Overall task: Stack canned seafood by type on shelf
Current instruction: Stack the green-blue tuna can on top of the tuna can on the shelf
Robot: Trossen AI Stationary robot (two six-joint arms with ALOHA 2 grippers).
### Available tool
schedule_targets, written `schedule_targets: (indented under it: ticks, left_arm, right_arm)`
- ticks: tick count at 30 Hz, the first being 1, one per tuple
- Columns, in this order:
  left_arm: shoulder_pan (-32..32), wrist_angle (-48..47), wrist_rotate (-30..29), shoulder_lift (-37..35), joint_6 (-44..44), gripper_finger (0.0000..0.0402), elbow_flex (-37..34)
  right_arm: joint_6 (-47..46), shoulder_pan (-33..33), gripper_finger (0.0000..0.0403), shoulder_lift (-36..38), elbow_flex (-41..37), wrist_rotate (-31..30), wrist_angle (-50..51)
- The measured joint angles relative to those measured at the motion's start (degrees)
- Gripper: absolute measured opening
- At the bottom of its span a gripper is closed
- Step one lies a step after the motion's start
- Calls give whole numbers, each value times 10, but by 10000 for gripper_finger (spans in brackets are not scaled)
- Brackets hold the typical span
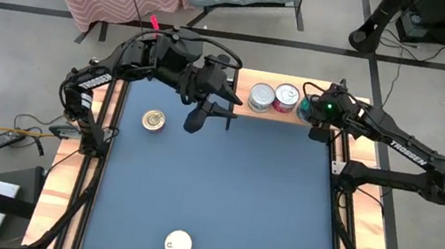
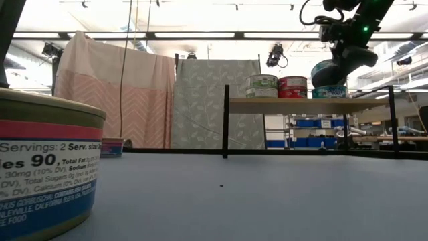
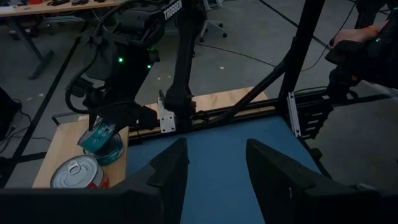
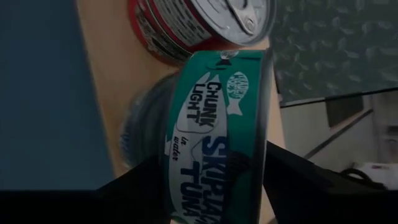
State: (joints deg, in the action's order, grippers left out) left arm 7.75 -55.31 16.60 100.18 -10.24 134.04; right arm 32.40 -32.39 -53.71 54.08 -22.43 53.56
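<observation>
The light-wood shelf (image 1: 241,110) stands along the table's far edge. On it sit a silver-lidded tin (image 1: 260,97), a red tin (image 1: 286,97) and a teal tin (image 2: 329,92) at the right end. My right gripper (image 1: 308,107) is opening around a second teal tin (image 4: 217,124), tilted just over the first. Whether the two tins touch, I cannot tell. A gold-lidded tin (image 1: 152,119) and a white-lidded tin (image 1: 178,243) stand on the blue table. My left gripper (image 1: 198,121) hovers open over the table's far middle, touching nothing. My right gripper has the teal tuna tin by its flat faces, one finger (image 4: 298,177) on the lid side and the other (image 4: 134,183) on the bottom. It comes slanting down from the table's right. The label wall (image 4: 211,155) faces the wrist camera. The tin is tilted above the shelf's right end.
A large tin (image 2: 40,174) stands close to the low camera at the table's near edge. Dark shelf uprights (image 2: 226,120) rise at the plank's ends. Fabric screens (image 2: 214,100) stand behind the table. The blue surface (image 1: 221,195) between the gold and white tins is bare.
</observation>
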Motion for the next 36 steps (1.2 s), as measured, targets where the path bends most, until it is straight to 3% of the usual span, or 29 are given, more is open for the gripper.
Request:
schedule_targets:
  ticks: [18, 36]
  left_arm:
    - [0, 0, 9, 0, 3, 167, 0]
    - [0, 0, 16, 0, 5, 167, 0]
  right_arm:
    - [-69, -1, 332, 0, 0, 13, 25]
    - [-117, -1, 334, -3, 78, 23, 71]
